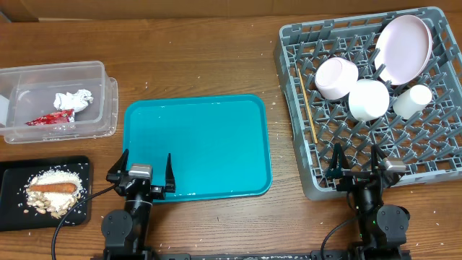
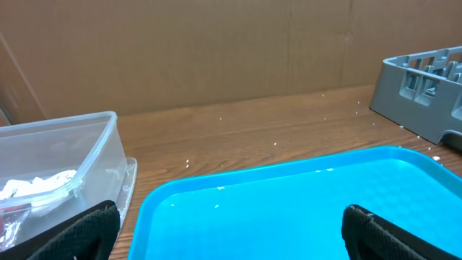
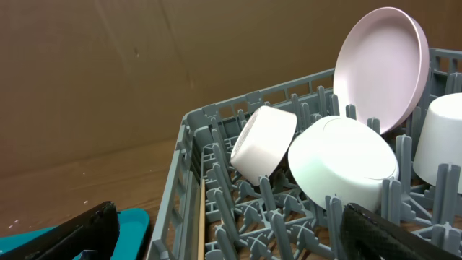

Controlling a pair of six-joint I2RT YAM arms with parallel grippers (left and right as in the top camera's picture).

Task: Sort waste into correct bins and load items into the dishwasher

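Observation:
The grey dish rack (image 1: pixel 433 155) at the right holds a pale pink plate (image 1: pixel 404 48), a bowl (image 1: pixel 337 78), a second dish (image 1: pixel 369 99), a small cup (image 1: pixel 412 100) and chopsticks (image 1: pixel 307 101) along its left side. The clear tub (image 1: pixel 101 87) at the left holds the white napkin (image 1: pixel 75 100) and red wrapper (image 1: pixel 49 118). The black tray (image 1: pixel 11 173) holds rice scraps (image 1: pixel 43 177) and the carrot (image 1: pixel 52 187). My left gripper (image 1: pixel 143 172) is open and empty over the teal tray's front edge. My right gripper (image 1: pixel 357 165) is open and empty over the rack's front edge.
The teal serving tray (image 1: pixel 198 144) lies bare in the middle of the wooden table. A cardboard wall stands behind. In the right wrist view the rack (image 3: pixel 189 166), the bowl (image 3: pixel 263 143) and the plate (image 3: pixel 379 65) are close ahead.

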